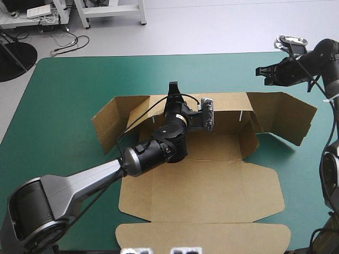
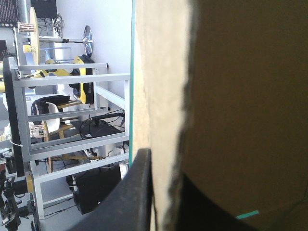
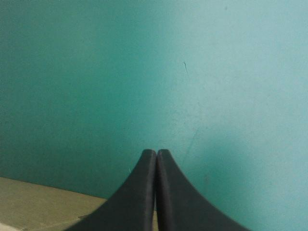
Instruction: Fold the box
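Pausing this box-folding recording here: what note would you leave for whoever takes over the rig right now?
Left hand: shut on the top edge of the box's far wall.
Right hand: shut, empty, over the cover near the table's far right corner, off the box.
Done: far wall raised, end flaps partly up.
Left: near panels lie flat; the remaining walls need raising and tucking.
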You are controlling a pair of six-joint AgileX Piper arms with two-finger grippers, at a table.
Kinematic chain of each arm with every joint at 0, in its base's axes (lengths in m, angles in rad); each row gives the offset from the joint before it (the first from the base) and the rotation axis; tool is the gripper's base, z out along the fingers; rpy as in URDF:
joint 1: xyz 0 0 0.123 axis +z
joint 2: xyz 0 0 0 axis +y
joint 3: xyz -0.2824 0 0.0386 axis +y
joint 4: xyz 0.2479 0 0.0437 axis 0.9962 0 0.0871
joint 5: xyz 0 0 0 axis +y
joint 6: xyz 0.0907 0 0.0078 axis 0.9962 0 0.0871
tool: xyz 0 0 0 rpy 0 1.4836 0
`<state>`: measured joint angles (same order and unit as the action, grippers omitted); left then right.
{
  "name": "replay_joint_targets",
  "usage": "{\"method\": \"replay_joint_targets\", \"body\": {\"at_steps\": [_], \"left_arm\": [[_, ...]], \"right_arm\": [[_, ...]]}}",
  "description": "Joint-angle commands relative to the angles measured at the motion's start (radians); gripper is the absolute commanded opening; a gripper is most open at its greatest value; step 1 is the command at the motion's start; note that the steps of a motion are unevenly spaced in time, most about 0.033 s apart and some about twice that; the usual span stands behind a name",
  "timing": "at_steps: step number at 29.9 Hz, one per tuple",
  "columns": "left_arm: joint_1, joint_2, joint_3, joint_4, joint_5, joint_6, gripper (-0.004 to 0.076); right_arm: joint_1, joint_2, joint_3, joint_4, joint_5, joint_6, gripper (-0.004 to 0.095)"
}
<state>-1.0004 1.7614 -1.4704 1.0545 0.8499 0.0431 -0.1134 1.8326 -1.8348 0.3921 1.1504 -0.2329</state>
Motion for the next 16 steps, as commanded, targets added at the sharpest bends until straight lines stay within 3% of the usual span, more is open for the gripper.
{"method": "replay_joint_targets", "body": {"at_steps": [1,6,16], "left_arm": [[-0.006,-0.033,-0.007,-0.062,0.039,-0.014,-0.001],[-0.006,-0.033,-0.007,-0.061,0.039,-0.014,-0.001],[-0.006,-0.033,-0.007,-0.066,0.043,-0.01,-0.001]], "right_arm": [[0.0,-0.043,-0.035,-0.002,0.026,-0.009,-0.0019],[0.0,-0.043,-0.033,-0.039,0.101,-0.011,-0.0019],[0.002,-0.117,0.134,-0.012,0.1,-0.081,-0.002]]}}
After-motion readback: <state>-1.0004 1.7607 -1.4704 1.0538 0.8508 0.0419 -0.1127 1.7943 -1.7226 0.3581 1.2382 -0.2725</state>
